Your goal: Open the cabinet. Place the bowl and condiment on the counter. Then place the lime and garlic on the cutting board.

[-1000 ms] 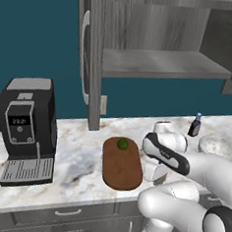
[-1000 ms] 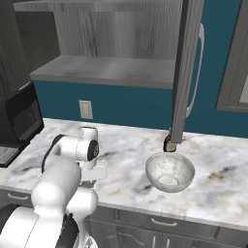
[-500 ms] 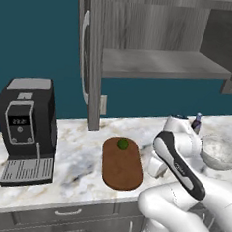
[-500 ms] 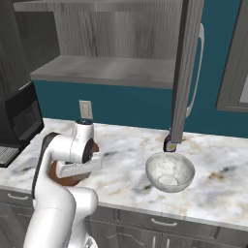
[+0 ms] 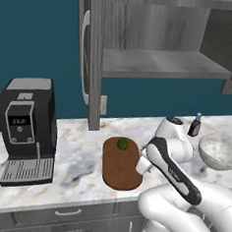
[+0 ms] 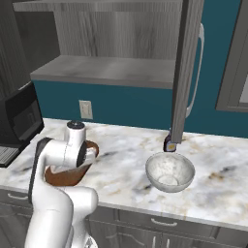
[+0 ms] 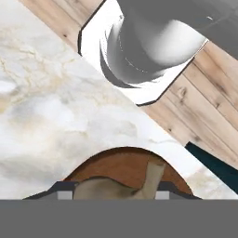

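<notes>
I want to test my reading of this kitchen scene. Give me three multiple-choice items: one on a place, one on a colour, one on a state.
1. Where does the lime lie?
A. in a sink
B. on the cutting board
C. on a plate

2. What colour is the cutting board?
A. reddish-brown
B. bright yellow
C. white

3. In what state is the cabinet?
A. both doors shut
B. doors removed
C. doors open

Answers:
1. B, as the green fruit sits near the far end of the board.
2. A, as the left base view shows a red-brown wooden surface.
3. C, as the doors stand swung out and the shelf inside shows.
</notes>
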Available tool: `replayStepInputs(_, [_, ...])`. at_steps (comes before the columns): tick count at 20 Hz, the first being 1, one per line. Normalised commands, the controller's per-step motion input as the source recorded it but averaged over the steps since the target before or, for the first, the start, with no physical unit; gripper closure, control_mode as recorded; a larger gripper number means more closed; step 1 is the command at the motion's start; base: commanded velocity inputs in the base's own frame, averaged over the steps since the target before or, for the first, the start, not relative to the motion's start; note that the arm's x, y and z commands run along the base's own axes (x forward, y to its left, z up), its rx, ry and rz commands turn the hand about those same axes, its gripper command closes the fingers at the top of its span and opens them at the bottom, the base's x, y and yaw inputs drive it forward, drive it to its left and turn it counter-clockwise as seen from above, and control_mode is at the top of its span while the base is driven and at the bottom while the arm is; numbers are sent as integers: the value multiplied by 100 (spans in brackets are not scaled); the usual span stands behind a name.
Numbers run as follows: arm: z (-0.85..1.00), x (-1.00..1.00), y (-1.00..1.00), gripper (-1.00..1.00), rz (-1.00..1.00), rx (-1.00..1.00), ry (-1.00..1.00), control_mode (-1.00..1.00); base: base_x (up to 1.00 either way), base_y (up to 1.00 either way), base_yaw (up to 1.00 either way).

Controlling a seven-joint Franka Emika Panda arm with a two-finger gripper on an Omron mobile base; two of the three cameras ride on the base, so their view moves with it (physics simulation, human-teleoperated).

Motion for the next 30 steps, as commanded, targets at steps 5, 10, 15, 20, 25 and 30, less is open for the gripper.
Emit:
replayStepInputs(5, [-10,82,26,100,1,0,0,-100,0,0,0])
replayStepInputs(10, [-55,68,42,100,0,0,0,-100,0,0,0])
replayStepInputs(15, [-77,37,38,100,0,0,4,-100,0,0,0])
replayStepInputs(20, [-70,27,25,-100,0,0,1,-100,0,0,0])
replayStepInputs(25, [-8,-33,-10,-100,0,0,0,-100,0,0,0])
replayStepInputs(30, [16,-78,-14,-100,-1,0,0,-100,0,0,0])
